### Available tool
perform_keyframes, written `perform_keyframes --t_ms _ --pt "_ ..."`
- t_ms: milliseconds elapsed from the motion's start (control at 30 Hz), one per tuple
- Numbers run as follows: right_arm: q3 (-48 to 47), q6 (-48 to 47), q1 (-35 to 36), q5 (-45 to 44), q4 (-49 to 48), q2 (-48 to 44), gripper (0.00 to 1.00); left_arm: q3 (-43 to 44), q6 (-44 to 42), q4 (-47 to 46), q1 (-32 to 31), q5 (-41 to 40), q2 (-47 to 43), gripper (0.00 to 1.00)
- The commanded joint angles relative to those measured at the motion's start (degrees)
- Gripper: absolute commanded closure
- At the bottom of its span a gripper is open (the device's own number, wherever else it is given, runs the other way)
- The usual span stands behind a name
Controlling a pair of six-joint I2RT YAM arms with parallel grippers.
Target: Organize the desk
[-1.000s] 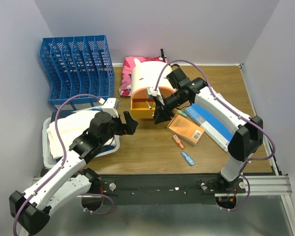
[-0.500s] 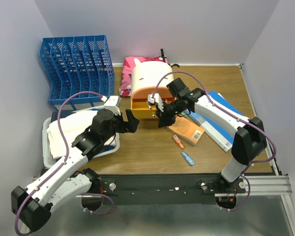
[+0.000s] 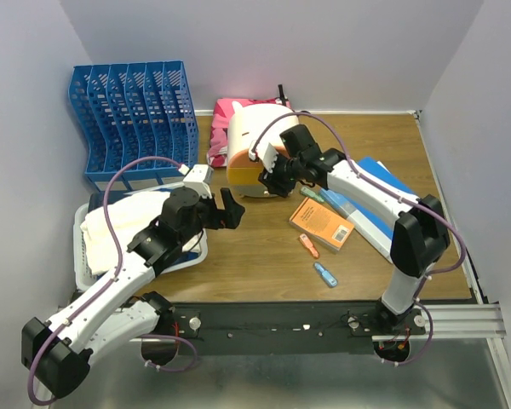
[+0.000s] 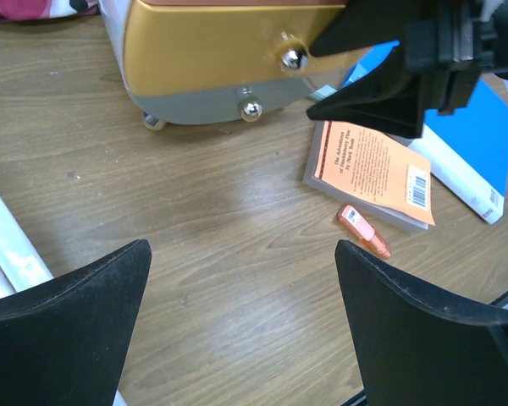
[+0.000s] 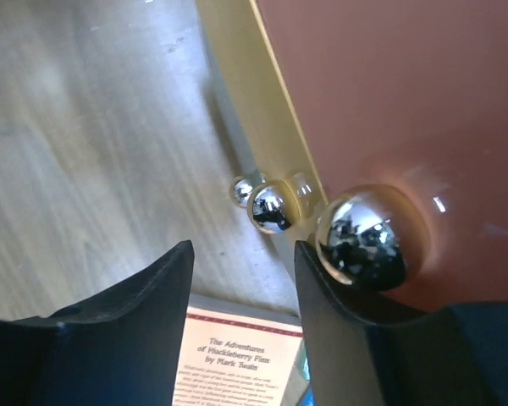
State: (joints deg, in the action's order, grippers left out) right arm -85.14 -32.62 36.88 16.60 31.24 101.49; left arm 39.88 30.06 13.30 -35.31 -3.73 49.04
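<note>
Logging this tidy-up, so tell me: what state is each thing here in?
Drawer unit: drawers pushed shut.
Left hand: open, holding nothing.
Right hand: jaws parted by the drawer knobs, gripping nothing.
Orange book: closed, lying flat.
Blue book: closed, lying flat.
Orange marker: lying loose on the desk.
File rack: upright.

Bare desk (image 3: 255,256) lies open before the left pincer (image 3: 232,210); drawer box (image 3: 254,141), book (image 3: 322,223), perhaps a marker (image 3: 307,245) beyond.
</note>
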Motion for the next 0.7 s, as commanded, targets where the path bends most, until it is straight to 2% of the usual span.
perform_keyframes --t_ms 0,100,333,533,667 --pt "-2.75 1.24 0.21 -6.49 -4.53 1.87 0.39 1.61 0.52 -2.31 0.24 1.79 0.18 0.01" --pt "-2.31 1.6 0.21 -5.0 -4.27 1.25 0.38 1.26 0.61 -3.19 0.24 2.67 0.8 0.01" --pt "-3.45 -3.67 -0.14 11.06 8.47 -4.02 0.39 2.04 2.98 -8.81 0.15 7.67 7.03 0.03" --pt "-3.8 -3.77 -6.2 18.97 15.42 -7.18 0.41 3.19 6.49 -12.94 -1.42 7.51 14.5 0.11" --pt "-3.1 -2.28 -11.55 23.29 16.92 -9.99 0.41 3.28 12.89 -19.26 -3.45 4.17 20.55 0.16"
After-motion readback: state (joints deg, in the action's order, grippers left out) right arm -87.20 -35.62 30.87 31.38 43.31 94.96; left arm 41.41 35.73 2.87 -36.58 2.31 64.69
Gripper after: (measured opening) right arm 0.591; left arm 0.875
